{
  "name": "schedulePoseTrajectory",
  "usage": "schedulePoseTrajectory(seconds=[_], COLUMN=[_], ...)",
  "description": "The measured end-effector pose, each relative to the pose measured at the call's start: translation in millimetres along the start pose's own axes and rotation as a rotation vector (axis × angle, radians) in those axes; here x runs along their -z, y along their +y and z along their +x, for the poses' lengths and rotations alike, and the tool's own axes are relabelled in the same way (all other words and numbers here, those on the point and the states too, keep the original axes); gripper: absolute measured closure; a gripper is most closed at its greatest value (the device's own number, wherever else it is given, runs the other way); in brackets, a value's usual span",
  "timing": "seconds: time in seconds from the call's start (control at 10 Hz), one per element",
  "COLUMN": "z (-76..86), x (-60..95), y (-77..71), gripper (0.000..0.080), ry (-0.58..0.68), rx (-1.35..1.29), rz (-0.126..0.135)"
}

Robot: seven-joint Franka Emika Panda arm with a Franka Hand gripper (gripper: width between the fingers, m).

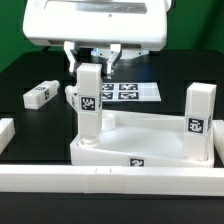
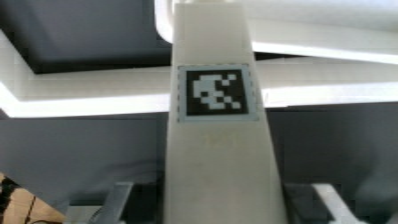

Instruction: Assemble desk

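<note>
The white desk top, a tray with a raised rim, lies in the middle of the black table. A square white leg with a tag stands upright at the top's corner on the exterior view's left. My gripper is shut on that leg's upper end. In the wrist view the leg runs between my fingers down toward the desk top's rim, with the gripper closed around it. A second leg stands upright at the corner on the exterior view's right. A third leg lies loose on the table.
The marker board lies flat behind the desk top. A long white border rail runs along the front, and another piece of rail sits at the exterior view's left edge.
</note>
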State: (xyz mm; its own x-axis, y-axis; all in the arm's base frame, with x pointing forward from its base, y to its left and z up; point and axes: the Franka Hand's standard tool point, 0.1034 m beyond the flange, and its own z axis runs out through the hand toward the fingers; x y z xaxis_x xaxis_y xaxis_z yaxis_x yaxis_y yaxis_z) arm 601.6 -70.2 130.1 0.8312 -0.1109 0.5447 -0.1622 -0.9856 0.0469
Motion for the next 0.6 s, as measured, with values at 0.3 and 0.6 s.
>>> schedulePoseTrajectory(seconds=[0.3,0.6], z=[-6.8,-6.1], x=[-5.6,-8.0], y=[0.8,-2.6], gripper=[0.0509,0.0509], ry=[-0.005,0.049], rx=[0.003,0.015], rz=[-0.005,-0.015])
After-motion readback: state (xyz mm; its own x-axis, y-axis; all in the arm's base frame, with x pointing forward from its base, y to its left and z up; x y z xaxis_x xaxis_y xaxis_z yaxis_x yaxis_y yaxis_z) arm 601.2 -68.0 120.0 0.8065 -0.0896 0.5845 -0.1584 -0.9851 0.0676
